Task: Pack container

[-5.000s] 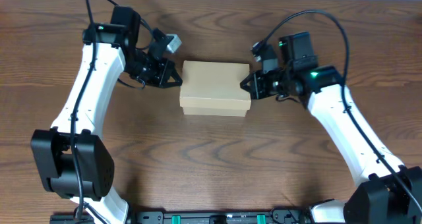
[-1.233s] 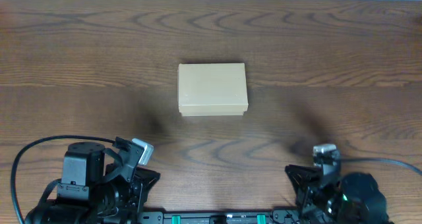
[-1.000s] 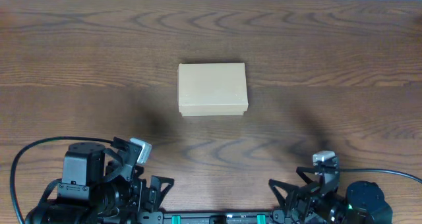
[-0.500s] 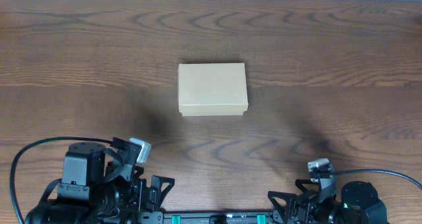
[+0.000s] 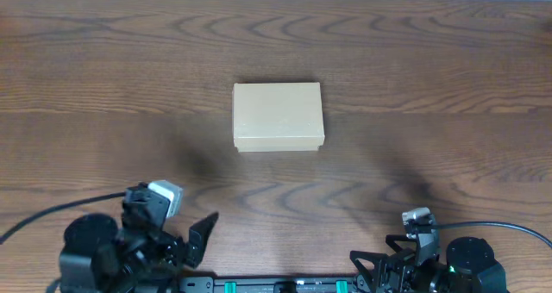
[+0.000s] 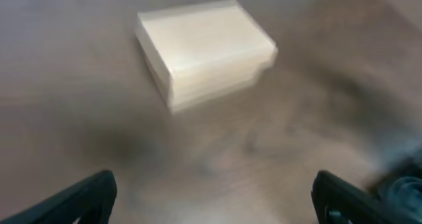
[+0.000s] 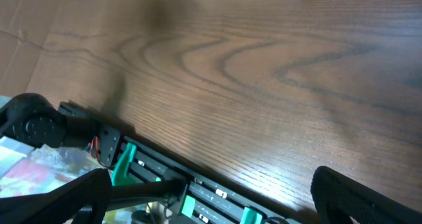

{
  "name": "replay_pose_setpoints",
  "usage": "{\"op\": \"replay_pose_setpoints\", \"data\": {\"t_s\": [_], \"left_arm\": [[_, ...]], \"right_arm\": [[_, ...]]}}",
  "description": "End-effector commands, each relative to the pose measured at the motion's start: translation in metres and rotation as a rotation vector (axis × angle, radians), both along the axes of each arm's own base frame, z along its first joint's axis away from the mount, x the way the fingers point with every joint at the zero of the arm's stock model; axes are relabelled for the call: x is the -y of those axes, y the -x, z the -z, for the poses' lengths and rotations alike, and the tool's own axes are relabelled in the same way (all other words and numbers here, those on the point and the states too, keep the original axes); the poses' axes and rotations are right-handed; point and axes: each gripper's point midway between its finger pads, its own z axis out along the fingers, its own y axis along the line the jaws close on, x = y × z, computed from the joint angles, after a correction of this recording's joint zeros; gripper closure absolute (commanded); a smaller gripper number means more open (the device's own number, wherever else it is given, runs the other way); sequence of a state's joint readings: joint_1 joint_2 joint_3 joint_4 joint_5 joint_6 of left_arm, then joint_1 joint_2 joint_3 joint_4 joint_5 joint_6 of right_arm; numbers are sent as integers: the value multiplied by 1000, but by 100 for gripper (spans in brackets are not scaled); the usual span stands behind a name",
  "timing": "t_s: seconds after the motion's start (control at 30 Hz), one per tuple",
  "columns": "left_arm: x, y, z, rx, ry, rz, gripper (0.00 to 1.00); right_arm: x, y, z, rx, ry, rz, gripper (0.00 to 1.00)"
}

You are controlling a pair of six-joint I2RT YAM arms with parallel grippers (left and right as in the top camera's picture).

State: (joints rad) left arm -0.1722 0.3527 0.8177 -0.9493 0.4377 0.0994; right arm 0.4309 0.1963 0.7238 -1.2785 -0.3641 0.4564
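Left claw (image 6: 214, 179) splayed, right claw (image 7: 210, 176) splayed — well above the table

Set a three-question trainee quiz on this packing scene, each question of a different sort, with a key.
1. True or false: the container is shut.
2. The left pincer is: A) clamped on the container; B) open, apart from it; C) resting on top of it.
3. Fill in: the right pincer holds ___.
Key: 1 true; 2 B; 3 nothing.
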Motion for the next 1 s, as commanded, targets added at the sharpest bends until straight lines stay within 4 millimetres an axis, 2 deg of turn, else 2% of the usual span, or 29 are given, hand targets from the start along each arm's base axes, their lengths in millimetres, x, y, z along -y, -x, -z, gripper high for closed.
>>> {"op": "replay_pose_setpoints", "data": {"t_s": [0.0,0.17,0.4,0.8,0.97], "left_arm": [[-19,-15,18,106,-100,-84,5],[-38,-38,56,165,-131,-202,5],[-43,-53,99,183,-124,-240,5],[-45,-56,144,129,-133,-249,5],[-45,-56,145,121,-124,-255,5]], "right_arm": [[-2,3,1,-4,-5,-19,1],[-2,3,1,-4,-5,-19,1],[-2,3,1,-4,-5,-19,1],[-2,3,1,-4,-5,-19,1],[-2,3,1,-4,-5,-19,1]]}}
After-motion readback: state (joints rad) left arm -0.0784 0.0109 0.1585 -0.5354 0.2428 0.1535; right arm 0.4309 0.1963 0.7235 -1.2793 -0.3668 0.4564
